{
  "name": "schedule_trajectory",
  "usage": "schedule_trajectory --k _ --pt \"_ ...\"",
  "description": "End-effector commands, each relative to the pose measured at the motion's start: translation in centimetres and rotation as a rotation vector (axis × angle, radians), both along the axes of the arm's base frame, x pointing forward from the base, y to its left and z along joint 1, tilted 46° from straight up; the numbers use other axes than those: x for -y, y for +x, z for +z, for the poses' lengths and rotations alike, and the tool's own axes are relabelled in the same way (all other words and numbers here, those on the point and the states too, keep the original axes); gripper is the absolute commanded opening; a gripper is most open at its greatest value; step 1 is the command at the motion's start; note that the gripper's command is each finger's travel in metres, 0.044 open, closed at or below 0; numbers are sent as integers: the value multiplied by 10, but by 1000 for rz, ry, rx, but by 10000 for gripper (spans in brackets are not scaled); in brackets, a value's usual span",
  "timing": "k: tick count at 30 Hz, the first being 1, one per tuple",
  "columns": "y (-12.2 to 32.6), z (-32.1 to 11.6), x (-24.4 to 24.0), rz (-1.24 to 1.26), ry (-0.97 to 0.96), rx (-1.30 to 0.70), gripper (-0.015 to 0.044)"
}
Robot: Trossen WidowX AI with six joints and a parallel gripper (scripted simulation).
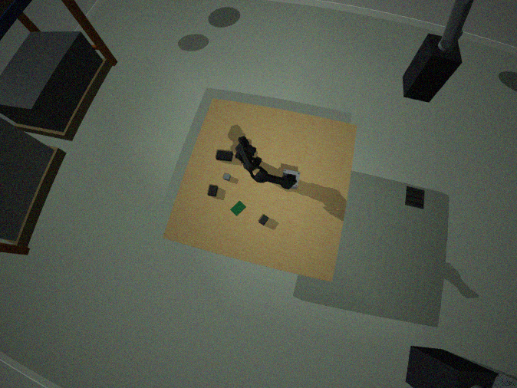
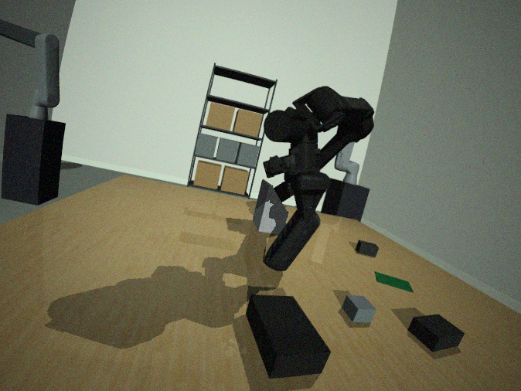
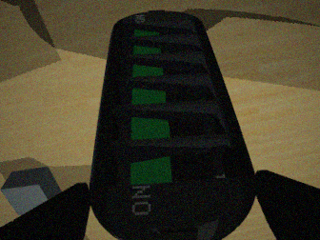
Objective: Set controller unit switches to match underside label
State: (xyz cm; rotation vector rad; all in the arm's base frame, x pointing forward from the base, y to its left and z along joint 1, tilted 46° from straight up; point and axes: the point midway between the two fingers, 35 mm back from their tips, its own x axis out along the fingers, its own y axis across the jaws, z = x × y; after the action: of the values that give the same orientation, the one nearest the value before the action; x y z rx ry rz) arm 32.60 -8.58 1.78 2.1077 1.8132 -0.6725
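The controller unit is between the fingers of the claw, which stand well apart, one on each long side, and look clamped on it. The grip is close to one end, beside the ON lettering, so nearly the whole body reaches out past the fingertips. In the wrist view its long axis runs straight away from the claw, square to the line between the fingers, with the switch face turned toward the camera and the green ends in a row along the left side.

In the exterior view that same axis slants: the held end is high, the far end dips toward the counter, on the near side of the pale plate and beyond the large black block. Whether the low end touches wood I cannot tell, and from above the unit merges with the dark arm.

This slant is what the coming move turns on, I judge. Rolling the underside into sight would let the label be read; setting it down calls for the axis to come level, base underneath. With the hold so near one end, the long free part could swing or slip in the fingers
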Motion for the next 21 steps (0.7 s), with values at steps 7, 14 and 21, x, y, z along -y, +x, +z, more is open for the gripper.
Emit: schedule_trajectory --k 7,14,21 --pt "-1 -9 8 3 9 6 337" --pt "-2 -12 12 4 -5 4 337" --pt "-3 -15 16 5 -21 1 337"
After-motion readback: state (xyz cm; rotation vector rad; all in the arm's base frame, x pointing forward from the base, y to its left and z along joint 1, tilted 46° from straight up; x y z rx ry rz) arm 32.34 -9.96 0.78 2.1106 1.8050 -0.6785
